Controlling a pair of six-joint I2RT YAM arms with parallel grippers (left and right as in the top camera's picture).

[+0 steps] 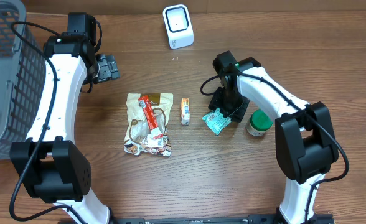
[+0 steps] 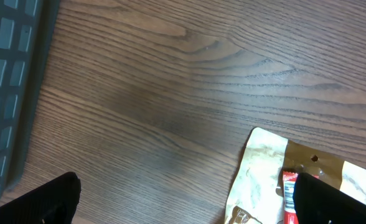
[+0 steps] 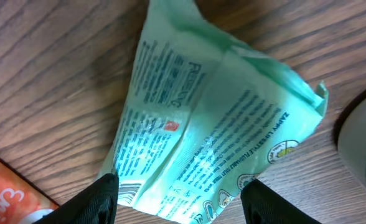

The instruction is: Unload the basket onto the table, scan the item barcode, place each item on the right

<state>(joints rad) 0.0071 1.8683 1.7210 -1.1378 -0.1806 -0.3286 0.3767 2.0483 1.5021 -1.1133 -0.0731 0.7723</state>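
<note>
DESK: Mint-green packet (image 1: 215, 122): where does it lie?

OPERATOR: On the wooden table (image 1: 295, 37), toward the arms' bases from the white scanner (image 1: 178, 26) and slightly right. The fingers (image 3: 99, 202) of my right pincer (image 3: 180, 196) flank its lower end; I cannot tell whether they clamp it.

DESK: The left pincer (image 1: 106, 66)?

OPERATOR: Released, jaws wide, nothing between them, hanging between the scanner and the grey basket (image 1: 2, 93).

DESK: Other goods?

OPERATOR: Small orange box (image 1: 185, 111) straight toward the bases from the scanner, brown snack pouch (image 1: 149, 124) left of that line, green-lidded jar (image 1: 258, 122) farthest right.
</note>
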